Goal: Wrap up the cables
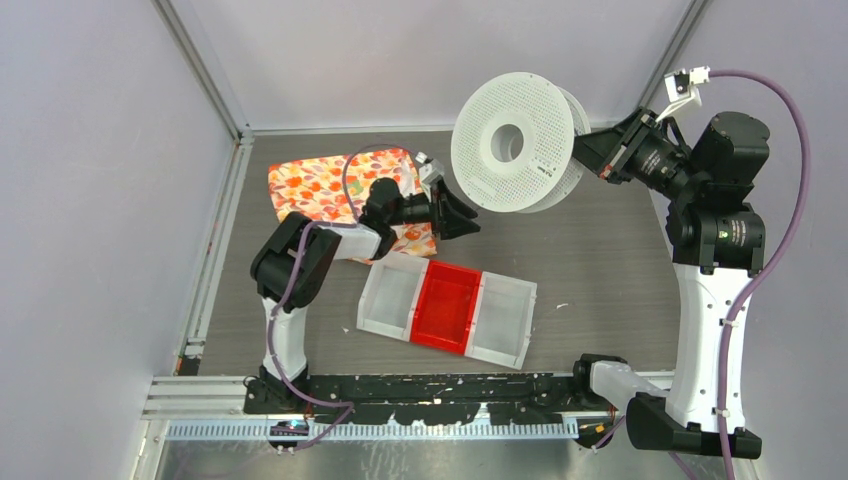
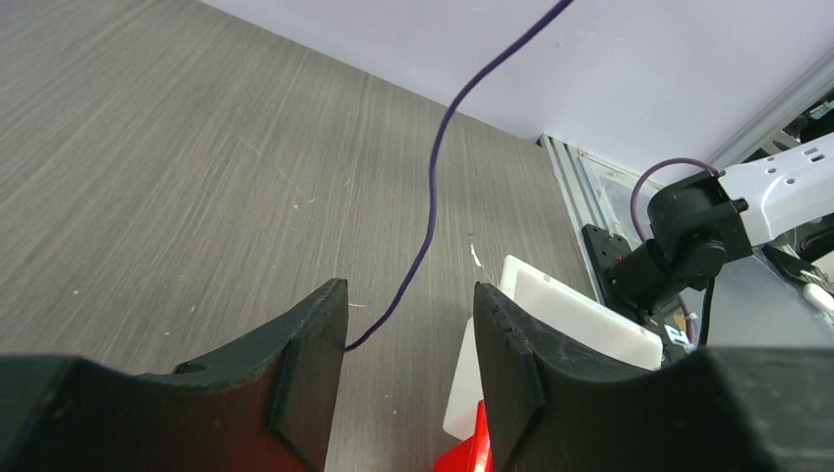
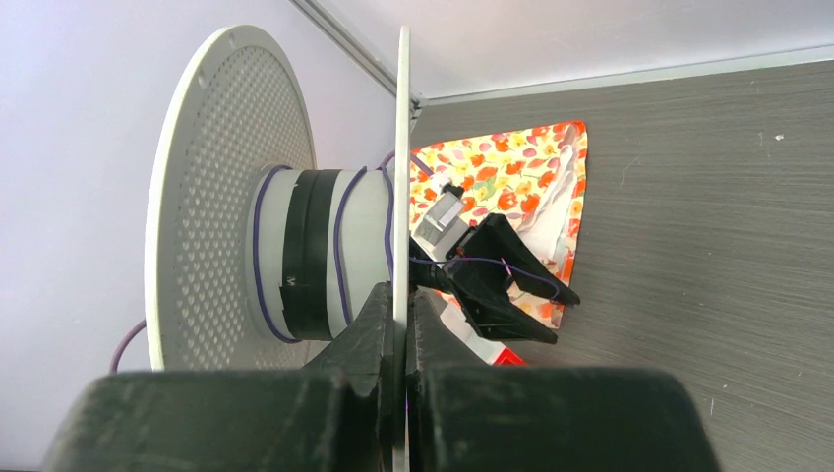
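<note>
A white perforated spool (image 1: 515, 145) hangs tilted in the air at the back right. My right gripper (image 1: 583, 150) is shut on the rim of one of its flanges (image 3: 401, 147). A few turns of the thin dark purple cable (image 3: 339, 236) lie round the spool's hub. From there the cable (image 2: 433, 187) runs down to my left gripper (image 2: 408, 290). That gripper is open, and the wire passes behind the edge of its left finger (image 2: 315, 334), unpinched. In the right wrist view the cable (image 3: 492, 262) drapes across the left gripper (image 3: 563, 317), just below the spool.
A white tray (image 1: 390, 297) with a red middle compartment (image 1: 447, 307) lies on the grey table in front of the left gripper. A floral cloth lies at the back left, under the left arm. Enclosure walls close the back and sides.
</note>
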